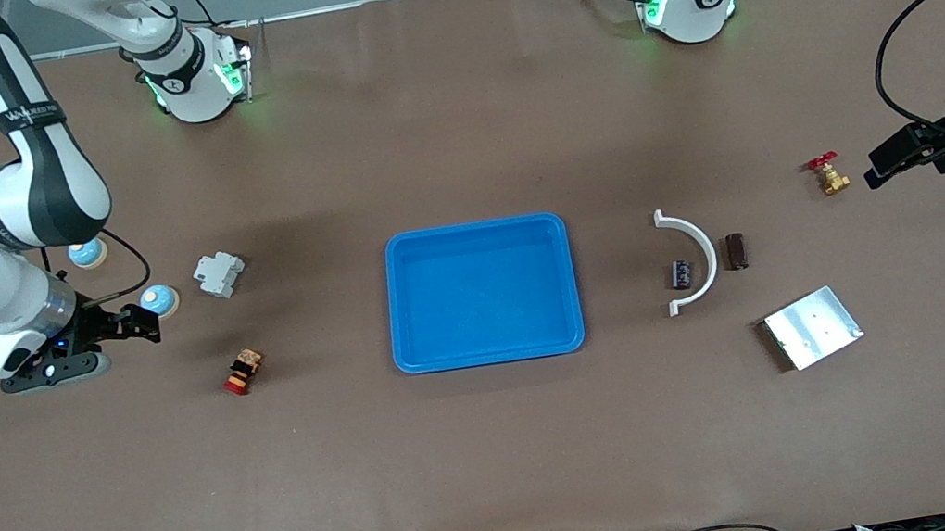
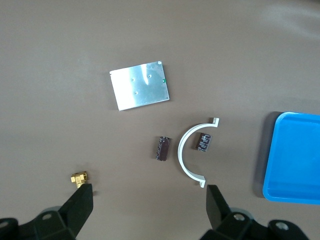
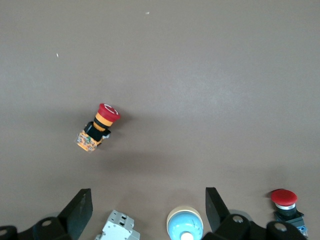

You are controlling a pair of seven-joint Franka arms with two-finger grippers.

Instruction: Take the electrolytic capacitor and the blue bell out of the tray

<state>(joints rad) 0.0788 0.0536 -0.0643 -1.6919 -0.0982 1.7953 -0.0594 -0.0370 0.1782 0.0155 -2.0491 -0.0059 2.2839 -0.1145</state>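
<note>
Two blue dome bells stand toward the right arm's end: one (image 1: 158, 300) beside the grey breaker, one (image 1: 88, 254) farther from the front camera. One bell (image 3: 184, 225) shows in the right wrist view between the open fingers. My right gripper (image 1: 139, 323) (image 3: 148, 210) is open and empty, close to the nearer bell. Two dark capacitors lie toward the left arm's end: one (image 1: 734, 251) (image 2: 162, 148) outside a white arc, one (image 1: 681, 274) (image 2: 204, 141) inside it. My left gripper (image 1: 884, 165) (image 2: 150, 205) is open and empty, over the table by the brass valve.
A blue tray (image 1: 405, 313) (image 2: 280, 165) sits mid-table. A white arc (image 1: 700, 255) (image 2: 181, 160), metal plate (image 1: 813, 327) (image 2: 139, 85) and brass valve (image 1: 829, 175) (image 2: 79, 177) lie near the capacitors. A grey breaker (image 1: 218, 273) (image 3: 119, 227), an emergency button (image 1: 244, 372) (image 3: 97, 128) and a red pushbutton (image 3: 285, 202) lie near the bells.
</note>
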